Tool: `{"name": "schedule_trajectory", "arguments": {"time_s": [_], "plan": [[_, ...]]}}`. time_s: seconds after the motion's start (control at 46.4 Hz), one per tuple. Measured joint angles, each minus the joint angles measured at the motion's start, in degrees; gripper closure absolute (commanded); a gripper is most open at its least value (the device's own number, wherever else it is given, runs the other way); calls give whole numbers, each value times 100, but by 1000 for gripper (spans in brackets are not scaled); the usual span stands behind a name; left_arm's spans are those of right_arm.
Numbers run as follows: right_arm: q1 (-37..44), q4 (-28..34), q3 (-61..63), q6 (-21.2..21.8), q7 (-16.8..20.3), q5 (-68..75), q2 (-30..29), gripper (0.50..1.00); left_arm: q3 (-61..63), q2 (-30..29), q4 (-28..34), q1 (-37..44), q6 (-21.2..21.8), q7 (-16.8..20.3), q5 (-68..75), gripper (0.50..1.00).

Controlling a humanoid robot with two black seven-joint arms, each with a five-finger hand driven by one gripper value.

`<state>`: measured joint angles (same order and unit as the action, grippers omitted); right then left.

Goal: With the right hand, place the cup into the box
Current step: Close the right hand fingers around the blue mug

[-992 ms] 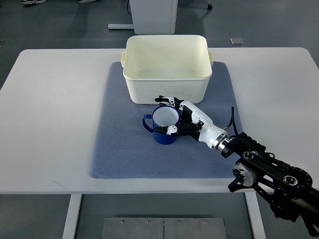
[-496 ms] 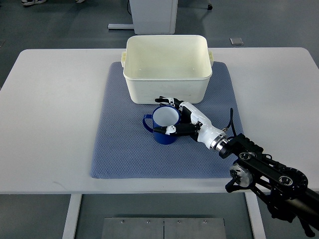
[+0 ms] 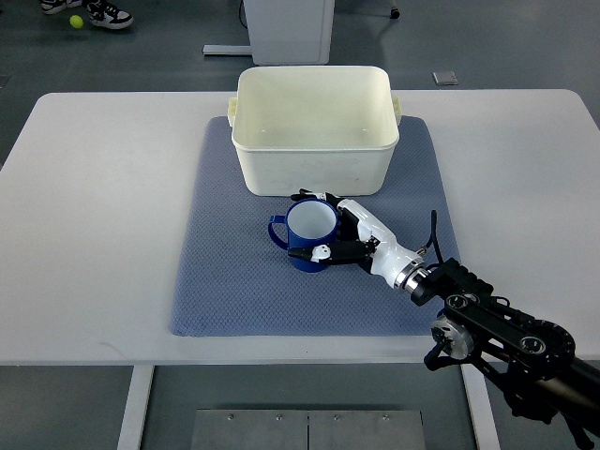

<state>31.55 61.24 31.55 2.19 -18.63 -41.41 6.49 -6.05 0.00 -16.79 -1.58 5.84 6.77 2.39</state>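
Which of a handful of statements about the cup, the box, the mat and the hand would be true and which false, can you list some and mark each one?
1. The blue cup stands upright on the blue mat. True.
2. The cup is inside the white box. False: it stands on the mat in front of the box, on the robot's side.
3. The right hand has its fingers wrapped around the cup. True.
4. The cup's handle points toward the right hand. False: the handle sticks out on the picture's left, away from the hand.
5. The box sits on the bare white table, off the mat. False: it sits at the mat's far edge.
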Motion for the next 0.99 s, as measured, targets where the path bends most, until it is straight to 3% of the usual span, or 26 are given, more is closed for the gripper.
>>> {"name": "schedule_trajectory", "arguments": {"time_s": [0.129, 0.259, 0.324, 0.388, 0.453, 0.496, 0.518, 0.992], "plan": [[-1, -40, -18, -32, -9, 1, -25, 519, 2, 0, 0, 0, 0, 0, 0, 500], [-7, -71, -26, -35, -10, 2, -25, 559, 2, 0, 0, 0, 2, 0, 0, 500], [-8, -77, -26, -35, -16, 1, -25, 607, 2, 0, 0, 0, 2, 0, 0, 500], [-8, -77, -44, -35, -18, 1, -25, 697, 1, 0, 0, 0, 1, 0, 0, 500], [-8, -78, -99, -35, -18, 1, -25, 820, 3, 0, 0, 0, 1, 0, -1, 500], [-8, -78, -121, -35, -24, 5, -25, 958, 4, 0, 0, 0, 0, 0, -1, 500], [-7, -78, -130, -35, -25, 7, -25, 1000, 3, 0, 0, 0, 1, 0, -1, 500], [68, 29, -124, -220, -191, 52, 39, 1000, -2, 0, -1, -2, -2, 1, -1, 500]]}}
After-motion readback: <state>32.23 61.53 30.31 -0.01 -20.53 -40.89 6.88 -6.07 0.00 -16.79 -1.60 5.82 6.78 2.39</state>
